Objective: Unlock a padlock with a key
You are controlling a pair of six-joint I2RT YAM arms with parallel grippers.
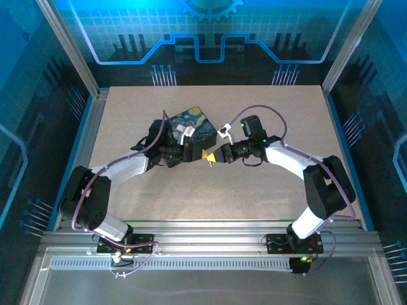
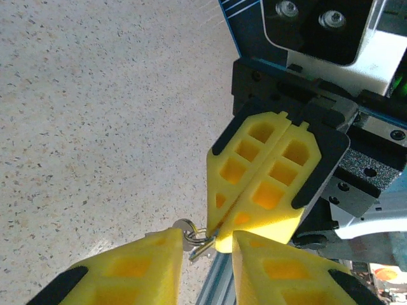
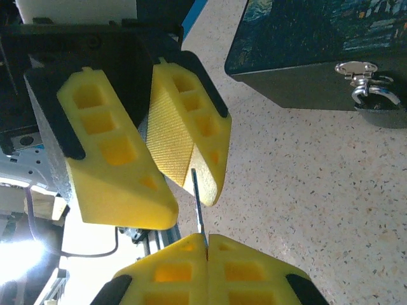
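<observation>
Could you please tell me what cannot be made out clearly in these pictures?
1. Thin silvery metal key: in the right wrist view just an edge-on sliver, its rest pinched inside the shut right gripper.
2. Small grey metal padlock on the dark-blue painted tin box: body cut off by that view's right edge, keyhole unseen.
3. Top view: both too small to tell.

The left arm [image 1: 121, 168] and right arm [image 1: 289, 159] have white shells, black joints and purple cables [image 1: 261, 107] looped alongside. The left tool [image 3: 191, 206] and right tool [image 2: 221, 236] each carry yellow wedge fingers [image 2: 267, 190] with square pockets and black trim. One inner pad [image 3: 168, 136] looks finely ribbed. Two silver screws [image 2: 331, 18] dot a black plate [image 2: 305, 39].
</observation>
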